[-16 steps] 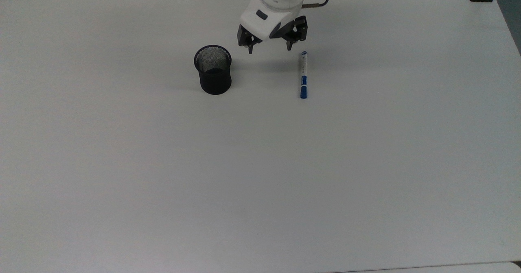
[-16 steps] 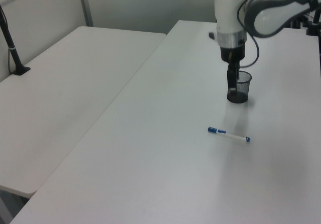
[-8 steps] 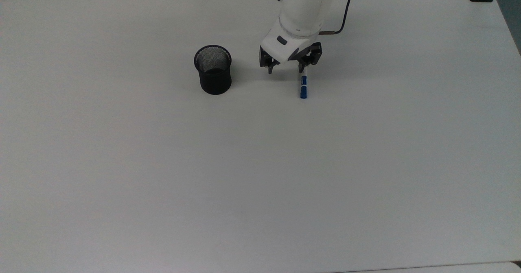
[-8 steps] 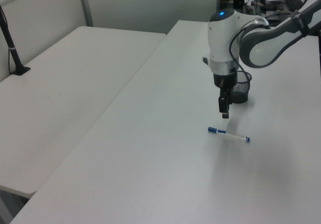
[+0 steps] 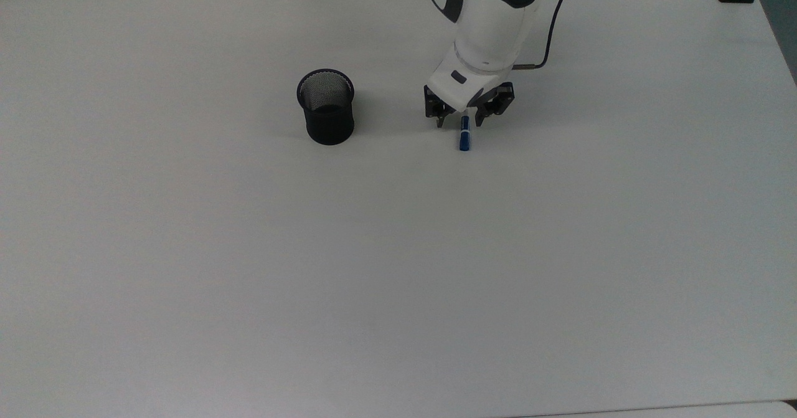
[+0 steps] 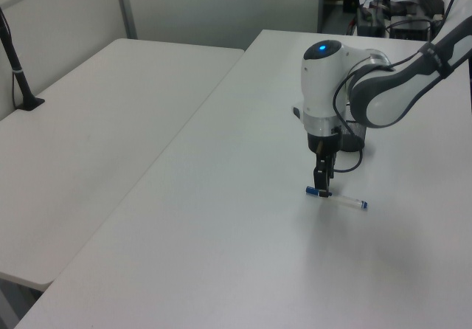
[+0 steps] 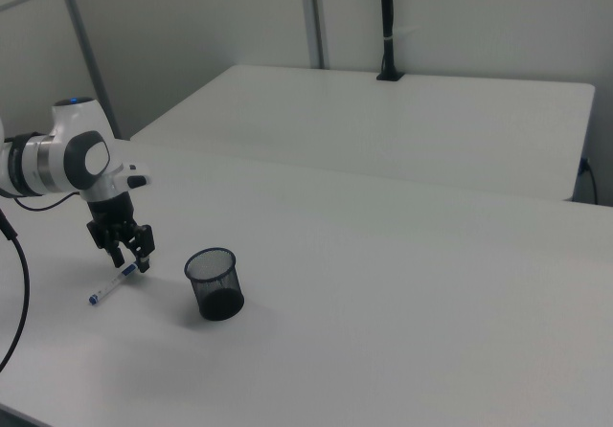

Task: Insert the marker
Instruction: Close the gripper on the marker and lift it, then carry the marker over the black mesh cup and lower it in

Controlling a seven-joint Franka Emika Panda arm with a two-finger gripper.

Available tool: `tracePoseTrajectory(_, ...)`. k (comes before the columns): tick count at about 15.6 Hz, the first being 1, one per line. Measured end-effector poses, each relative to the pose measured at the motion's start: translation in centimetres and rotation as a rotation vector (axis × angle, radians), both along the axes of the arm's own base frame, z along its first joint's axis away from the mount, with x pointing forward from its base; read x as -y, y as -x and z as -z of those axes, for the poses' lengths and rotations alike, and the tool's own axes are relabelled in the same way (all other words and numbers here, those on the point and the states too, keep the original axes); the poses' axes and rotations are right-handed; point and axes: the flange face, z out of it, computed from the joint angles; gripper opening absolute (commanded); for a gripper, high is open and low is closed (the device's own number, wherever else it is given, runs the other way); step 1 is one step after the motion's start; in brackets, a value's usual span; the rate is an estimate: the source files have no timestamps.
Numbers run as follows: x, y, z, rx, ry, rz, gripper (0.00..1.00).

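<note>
1. Here the marker is seen flat on the table, directly under the gripper, its barrel between the two spread fingers, which are closed on nothing.
2. In the top view, the fingers are shown on either side of the marker, with only the blue end left uncovered; the cup stands well apart towards the top view's left.
3. In the left view, the marker is laid bare almost end to end, while the cup is largely hidden behind the arm.
4. In the right view, the cup is shown whole, near the marker.
</note>
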Motion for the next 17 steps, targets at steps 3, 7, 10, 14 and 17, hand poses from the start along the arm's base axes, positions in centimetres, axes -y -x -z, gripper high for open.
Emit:
tracePoseTrajectory(3,-0.3,-0.4,1.0,0.023,-0.01,0.019,0.24)
tracePoseTrajectory(7,-0.4,-0.8,1.0,0.037,-0.016,0.031,0.0)
tracePoseTrajectory(10,-0.5,-1.0,0.8,0.044,-0.018,0.039,0.0)
tracePoseTrajectory(14,0.8,-3.3,-3.3,0.12,-0.049,0.082,0.01)
tracePoseTrajectory(17,5.1,-5.0,-8.6,0.211,-0.068,0.147,0.01)
